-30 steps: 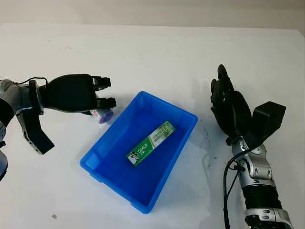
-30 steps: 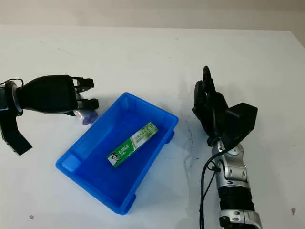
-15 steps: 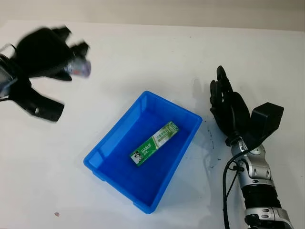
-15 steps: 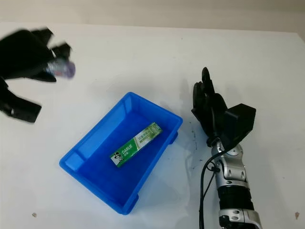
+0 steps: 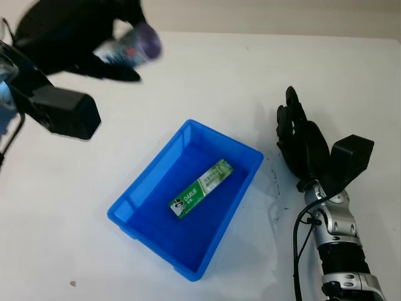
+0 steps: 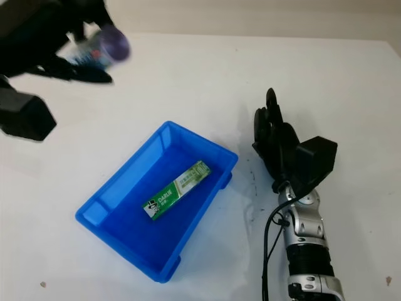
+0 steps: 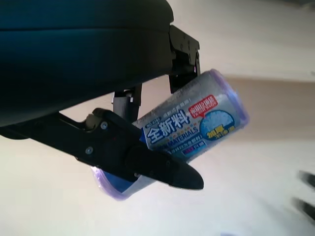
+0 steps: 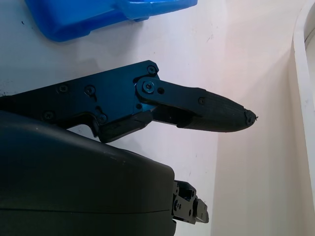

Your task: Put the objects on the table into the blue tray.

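A bare test bench such as a lab's: a plain white table [image 5: 207, 75] meets a beige wall [image 5: 263, 15] along the frame's top.

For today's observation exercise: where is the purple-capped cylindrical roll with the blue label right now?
The purple-capped cylindrical roll is gripped by the left robot hand, raised at the table's far left, beyond the blue plastic tray.

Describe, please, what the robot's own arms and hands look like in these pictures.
Both hands are black, with a smooth rounded shell and jointed fingers held by small screws. The right hand sits on a silver, ribbed metal forearm with a black cable looping beside it and a boxy black camera block at the wrist. The left hand carries a similar black block on its wrist.
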